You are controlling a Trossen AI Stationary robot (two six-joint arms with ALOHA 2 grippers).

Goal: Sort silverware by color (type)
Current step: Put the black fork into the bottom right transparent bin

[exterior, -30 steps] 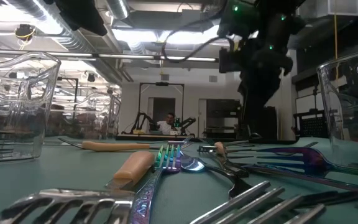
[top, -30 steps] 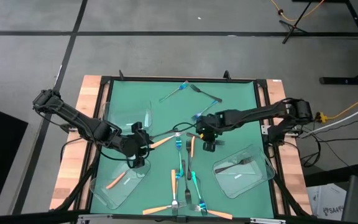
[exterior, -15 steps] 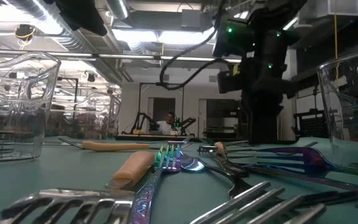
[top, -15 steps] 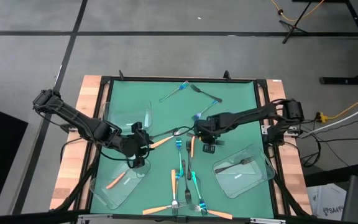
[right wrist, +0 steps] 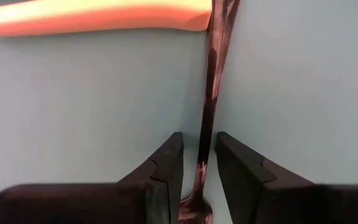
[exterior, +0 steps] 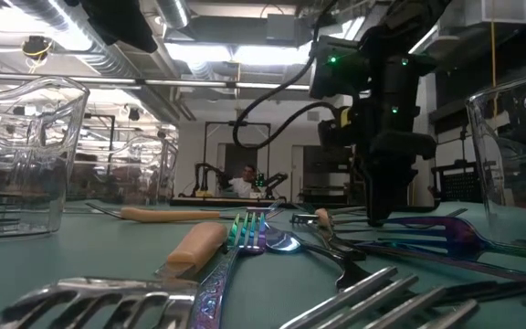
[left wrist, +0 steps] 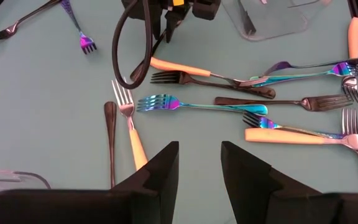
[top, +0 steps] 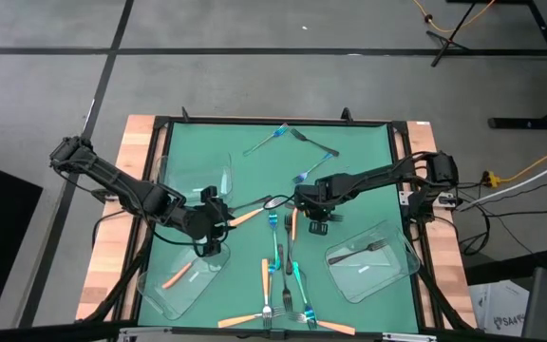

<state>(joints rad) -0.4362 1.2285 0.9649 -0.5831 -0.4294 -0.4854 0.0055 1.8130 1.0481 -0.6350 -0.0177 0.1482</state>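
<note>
While I watch from the overhead camera, my right gripper [top: 304, 201] sits low over the middle of the green surface [top: 349, 176], and its wrist camera shows the two dark fingers [right wrist: 166, 168] set on either side of a slim dark grey-black fork handle [right wrist: 211, 93], with narrow gaps still showing, so they straddle it rather than pinch it. Just beyond that handle lies an orange-handled fork [right wrist: 92, 15].

My left gripper [top: 218, 217] waits near the left-centre of the surface, beside a clear plastic rectangular tray [top: 193, 176]; its fingers [left wrist: 160, 174] are spread apart with nothing between them.

From the left wrist camera I see the rest of the silverware loose on the surface: a shiny blue-teal fork [left wrist: 197, 106], a dark fork [left wrist: 278, 99] and another orange-handled fork with silver tines [left wrist: 129, 118].

One orange fork [top: 177, 275] lies in the near-left clear tray [top: 160, 294], and one dark fork [top: 359, 251] lies in the near-right clear tray [top: 392, 275].
</note>
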